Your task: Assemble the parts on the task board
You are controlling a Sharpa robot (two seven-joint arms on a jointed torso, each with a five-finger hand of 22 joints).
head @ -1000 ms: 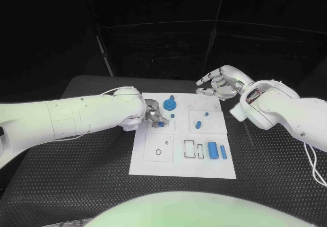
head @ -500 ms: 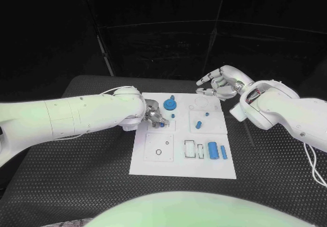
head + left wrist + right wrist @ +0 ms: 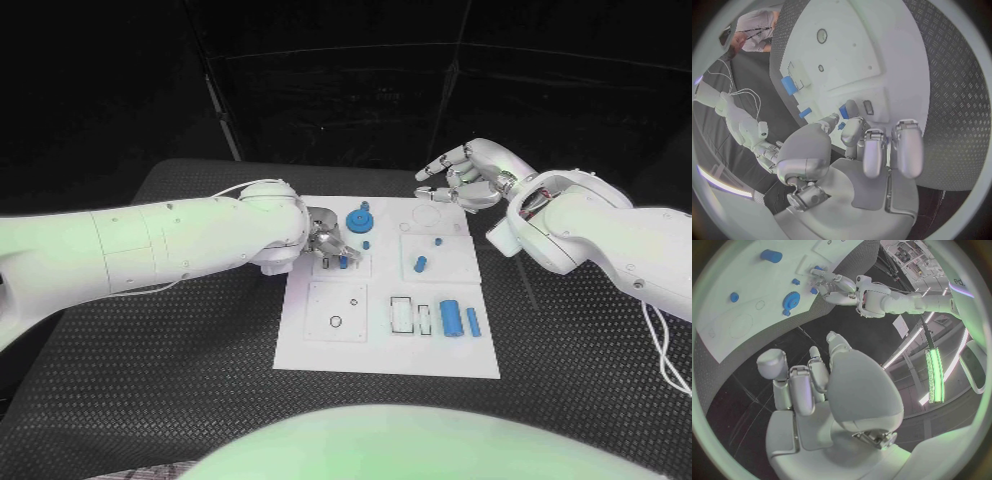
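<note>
Flat in the middle of the black table [image 3: 173,340] lies the task board [image 3: 387,350], a white rectangular plate with square panels, outlined slots and small round holes marked on it. Several blue parts sit on it: a round gear-like piece [image 3: 358,220] with a small knob near its far left corner, a tiny blue peg [image 3: 366,244] just in front of that, a short oval piece [image 3: 420,265] toward the middle right, and a fat cylinder [image 3: 450,318] with a thin bar [image 3: 472,321] just beside it on the near right. White rectangular slots [image 3: 410,316] lie just left of the cylinder.

At the board's left edge, the left hand [image 3: 326,243] hangs low over a raised square panel. Its thumb and one finger meet on a small blue part [image 3: 340,263], pinching it right at the panel's surface; the left wrist view shows that blue piece [image 3: 844,112] between the fingertips [image 3: 831,119], next to a small dark rectangular slot [image 3: 868,107], while the other fingers lie side by side, loosely extended above the board. Whether the part already touches the panel cannot be told.

The right hand [image 3: 464,172] is up off the table beyond the board's far right corner, well apart from every part. It holds nothing; its fingers are partly curled yet separated, as the right wrist view shows [image 3: 807,385].
</note>
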